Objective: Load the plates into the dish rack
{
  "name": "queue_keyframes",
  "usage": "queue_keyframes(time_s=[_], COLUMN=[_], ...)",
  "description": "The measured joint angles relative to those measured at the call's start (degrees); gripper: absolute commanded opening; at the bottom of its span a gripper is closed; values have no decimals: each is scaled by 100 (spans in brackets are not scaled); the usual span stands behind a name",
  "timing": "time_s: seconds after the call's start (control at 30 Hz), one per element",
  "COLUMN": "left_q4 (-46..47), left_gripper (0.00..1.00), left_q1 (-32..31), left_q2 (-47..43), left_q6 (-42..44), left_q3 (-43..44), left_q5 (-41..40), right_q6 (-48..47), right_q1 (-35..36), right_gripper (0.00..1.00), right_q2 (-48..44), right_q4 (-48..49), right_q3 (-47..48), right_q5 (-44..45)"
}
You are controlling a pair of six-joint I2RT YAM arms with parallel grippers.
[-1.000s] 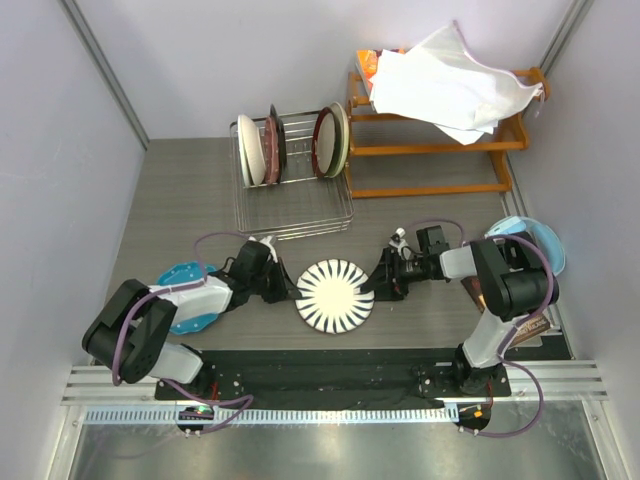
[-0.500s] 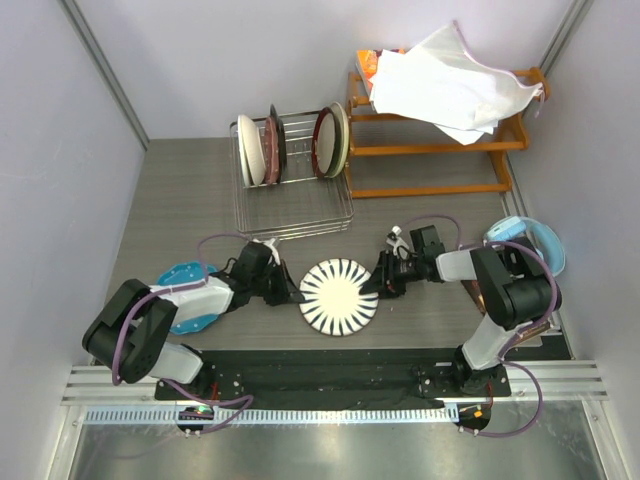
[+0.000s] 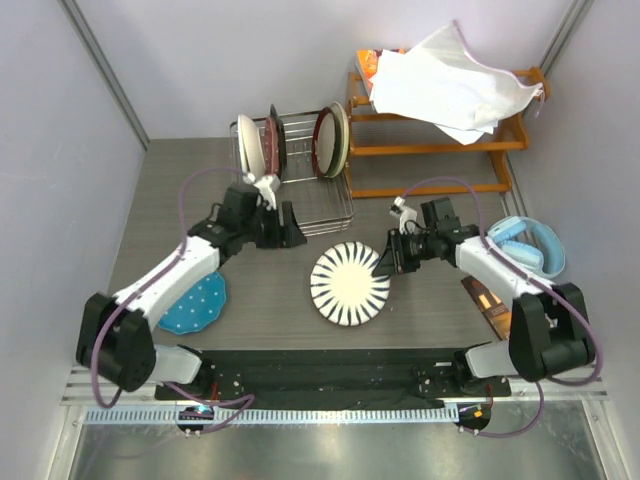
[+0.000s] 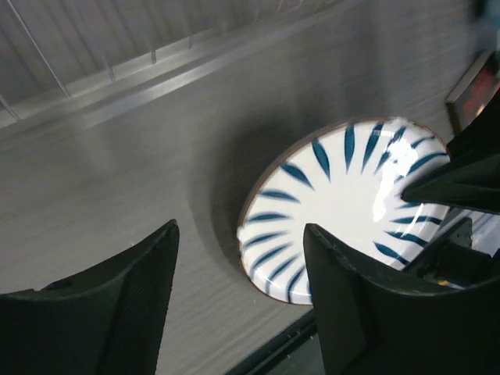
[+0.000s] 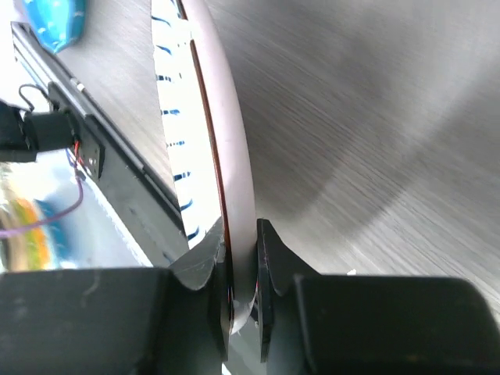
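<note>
Plate (image 3: 350, 285) (striped): table centre, toward near edge | right gripper (image 3: 391, 256): pinching plate rim, grip clear only in right wrist view | left gripper (image 3: 292, 230): spread, withdrawn from plate to dish rack (image 3: 312, 214) front edge since a second ago

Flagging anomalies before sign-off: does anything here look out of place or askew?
Nothing damaged or spilled. A white cloth lies crumpled over the orange shelf, and blue headphones sit at the far right. The striped plate tilts only because the right hand pinches its rim.
</note>
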Motion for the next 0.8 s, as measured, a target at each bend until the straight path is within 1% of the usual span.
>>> queue_keyframes(time_s=[0.1,0.13,0.17,0.2,0.27,0.37,0.47,0.6,0.63,0.7,0.8], left_q4=[-428,-581,-660,-702,-656,-459,-363,-393,-365,-269,-59], left_gripper=[75,81,82,83,90,91,91,91,91,91,91], left_q1=[254,319,369,409,511,765,1287,1845,1888,1908,1908], left_q2=[-570,-754,-907,-1029,-1213,-1449,-1502,-1502,-1534,-1716,-2103], left_q6=[745,968,1165,1349,1683,2090,2306,2332,2345,2393,2509], left_q3=[922,1259,1585,1897,2332,2345,2037,1532,1423,1134,743], left_q5=[-291,-448,-658,-946,-1545,-2341,-2909,-3169,-3169,-3154,-3034], right_q6=[-710,-898,-1023,-1069,-1038,-817,-678,-640,-660,-750,-929], right_q1=[-11,-9,-9,-4,0,87,343,1110,1257,1617,2024], right_gripper=[1,1,1,1,1,1,1,1,1,1,1], right_q2=[-354,-361,-348,-299,-177,120,527,1429,1665,2345,3340], right_q4=[-1200,-1578,-1790,-1919,-1919,-1617,-1043,-210,-79,52,332], right_q3=[1058,1637,2166,2723,3759,4981,5744,6382,6492,7025,7764], right_q5=[98,105,111,138,256,822,1899,4280,4723,5775,6935])
